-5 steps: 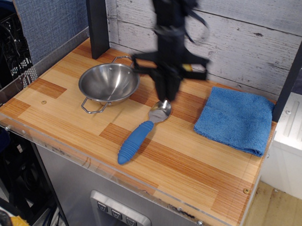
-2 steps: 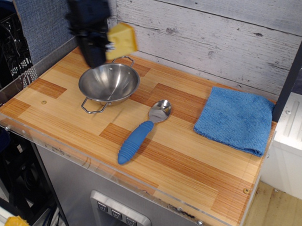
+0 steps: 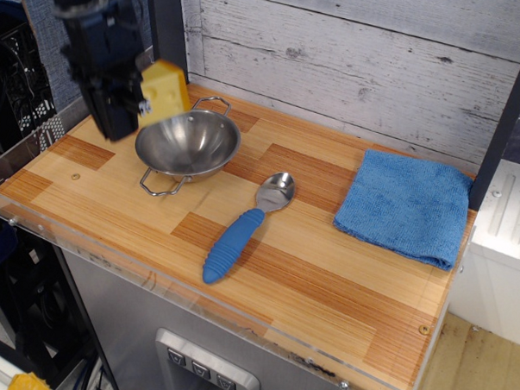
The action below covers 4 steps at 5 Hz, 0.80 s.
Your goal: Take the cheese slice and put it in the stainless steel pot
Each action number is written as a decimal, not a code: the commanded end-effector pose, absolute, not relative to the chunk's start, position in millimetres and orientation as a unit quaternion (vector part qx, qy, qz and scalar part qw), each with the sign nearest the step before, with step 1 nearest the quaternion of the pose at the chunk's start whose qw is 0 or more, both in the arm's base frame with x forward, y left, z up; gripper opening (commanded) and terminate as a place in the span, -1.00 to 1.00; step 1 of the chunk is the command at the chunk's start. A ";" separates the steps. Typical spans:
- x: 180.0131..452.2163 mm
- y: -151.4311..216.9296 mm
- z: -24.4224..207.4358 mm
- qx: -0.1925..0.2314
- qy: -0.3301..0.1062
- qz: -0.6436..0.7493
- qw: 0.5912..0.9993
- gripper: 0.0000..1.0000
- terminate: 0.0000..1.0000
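1. Starting nearest the camera: blue-handled spoon (image 3: 246, 228) lies diagonally mid-table, bowl end toward the back. Same spot as 1 s ago, untouched.
2. Blue cloth (image 3: 406, 207) sits flat on the right side of the wooden table (image 3: 325, 276), well apart from everything else. Also unmoved.
3. Stainless steel pot (image 3: 188, 143) is back-left, upright, inside looks empty. 1 wire handle faces front, the other faces the back wall.
4. Gripper (image 3: 130, 112) is now at the pot's left rim, clamped on the cheese slice (image 3: 163, 91). Cheese is off the table, above the pot's left-rear edge rather than over its centre.
5. Change: 1 s ago the arm was down near the spoon's bowl end. 0.4 s ago it was above the pot's rear with the cheese further right. Now it has shifted left.
6. Hedge: the fingers are dark and blurred, so exact jaw width isn't readable. The cheese hanging there says the grip is closed on it.
7. Meaning: pick and carry are done, only the placement is left. From this offset, my read is that a release risks clipping the rim or landing outside. A small shift right over the bowl's middle before opening looks safer.
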State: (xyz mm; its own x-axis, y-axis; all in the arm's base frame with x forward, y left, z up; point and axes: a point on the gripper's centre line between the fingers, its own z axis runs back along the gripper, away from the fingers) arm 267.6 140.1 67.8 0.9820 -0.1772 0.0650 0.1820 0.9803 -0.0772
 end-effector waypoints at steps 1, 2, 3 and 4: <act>284.9 118.4 48.7 -0.042 -0.033 -0.081 0.995 -1.00 -1.00; 292.4 109.2 49.6 -0.046 -0.034 -0.081 0.995 1.00 -1.00; 299.4 99.8 57.8 -0.045 -0.045 -0.087 0.994 1.00 -1.00; 298.9 98.6 78.7 -0.029 -0.057 -0.088 0.994 1.00 -1.00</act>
